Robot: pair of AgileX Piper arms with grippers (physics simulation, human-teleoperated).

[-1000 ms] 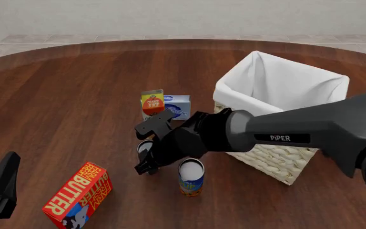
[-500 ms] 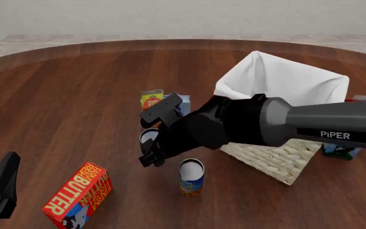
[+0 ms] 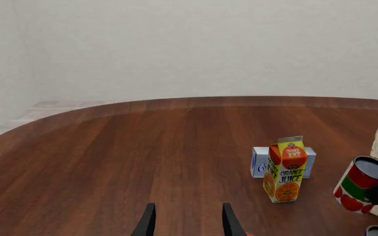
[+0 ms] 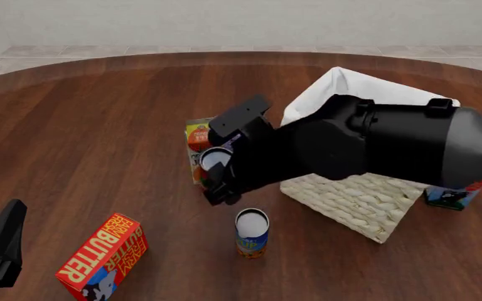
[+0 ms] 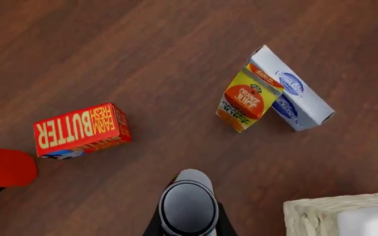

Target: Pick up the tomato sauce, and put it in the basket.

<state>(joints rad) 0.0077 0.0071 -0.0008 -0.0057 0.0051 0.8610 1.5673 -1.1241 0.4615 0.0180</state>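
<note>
Now the right gripper [image 4: 216,179] holds the tomato sauce can [image 4: 215,160] lifted clear of the wooden table [image 4: 98,138], just left of centre in the front view. In the right wrist view the can's silver top [image 5: 188,205] sits at the bottom centre with a dark finger pressed against each side, so the jaws are closed on it. In the left wrist view the can [image 3: 360,183] shows its red label and green band at the right edge, tilted somewhat.

The step in hand, by my judgement, is the carry to the wicker basket [image 4: 366,204], which lies to the right of centre in the front view with its white lining [image 4: 383,110] open upward. To do it well, raise the can above the near rim before moving across, since a low path could catch the woven wall. The orange juice carton [image 4: 196,135] stands just behind the can and the blue-and-orange can [image 4: 251,233] below it, so lift before swinging. Release only once the can hangs over the lining.

The left gripper [image 3: 186,225] is open and empty at the bottom of its own view.
</note>
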